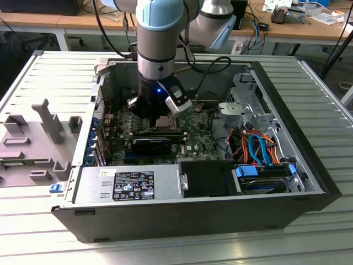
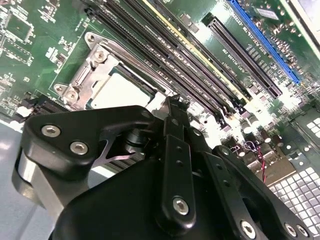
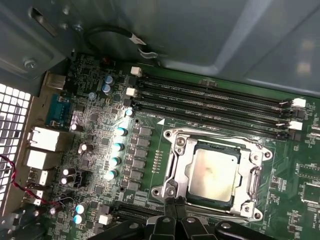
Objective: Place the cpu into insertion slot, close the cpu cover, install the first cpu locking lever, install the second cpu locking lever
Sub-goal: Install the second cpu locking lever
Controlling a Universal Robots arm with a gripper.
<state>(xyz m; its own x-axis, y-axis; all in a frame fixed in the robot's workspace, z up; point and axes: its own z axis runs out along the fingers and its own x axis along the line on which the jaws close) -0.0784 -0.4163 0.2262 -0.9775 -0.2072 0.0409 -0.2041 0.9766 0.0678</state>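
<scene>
Open computer case (image 1: 309,182) lying on a ribbed metal tabletop (image 1: 49,72), grey moulded fixtures (image 1: 38,138) beside it at the exterior view's left. Inside the case, from the exterior view's left: power supply box (image 1: 127,185) along the near wall, green motherboard (image 1: 198,141) on the floor, drive bay with blue, orange and red cables (image 1: 259,152) at the right. End effector (image 1: 160,113) lowered into the case over the motherboard. In the first wrist view, cpu (image 3: 214,172) seated flat in the insertion slot (image 3: 175,172), with the cpu cover (image 3: 250,175) closed down around it, framing its silver top. Long black memory slots (image 3: 210,102) just beside the socket. End effector (image 3: 175,210) poised right at the socket's edge; fingers closed, holding nothing. Same chip (image 2: 120,92) visible beyond the black linkage in the second wrist view.
</scene>
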